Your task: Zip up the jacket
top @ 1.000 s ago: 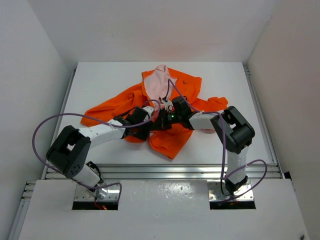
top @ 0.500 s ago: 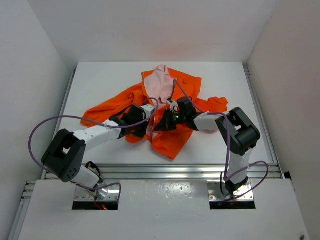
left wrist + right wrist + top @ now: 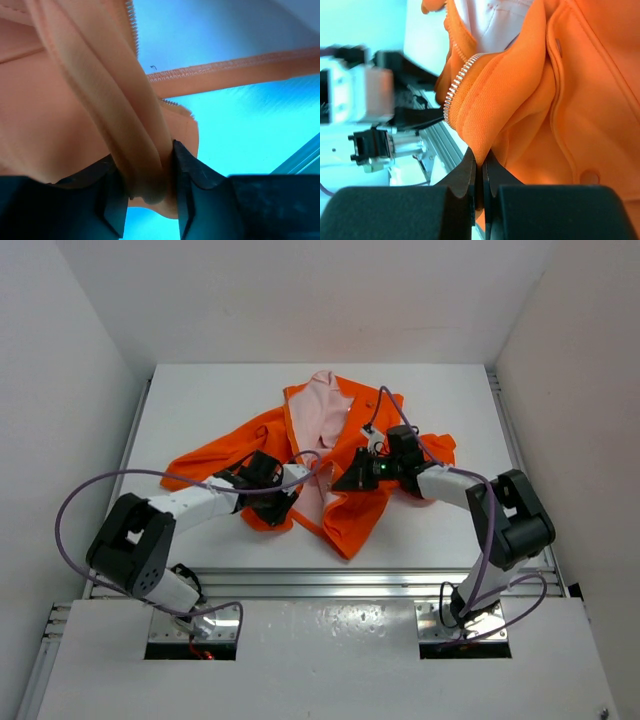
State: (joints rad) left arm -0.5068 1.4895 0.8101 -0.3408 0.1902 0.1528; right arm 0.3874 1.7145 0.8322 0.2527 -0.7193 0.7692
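The orange jacket point(image 3: 350, 515) lies crumpled in the middle of the table, its pale pink lining point(image 3: 318, 405) showing and the front open. My left gripper point(image 3: 283, 502) is partly open around a fold of the jacket's front edge point(image 3: 135, 125) at its lower left. My right gripper point(image 3: 352, 480) is shut on the other front edge, a fold of orange fabric point(image 3: 490, 115) with the zipper teeth point(image 3: 457, 85) running along it, and holds it to the right of the opening. The zipper slider is not seen.
The white table point(image 3: 200, 400) has metal rails along its front edge point(image 3: 330, 580) and both sides. White walls close in the back and the sides. A sleeve point(image 3: 205, 458) lies spread to the left, another point(image 3: 435, 448) under my right arm.
My right gripper has moved right with its front edge, and my left gripper has hardly shifted. The jacket front has been pulled open and more pink lining shows between them.
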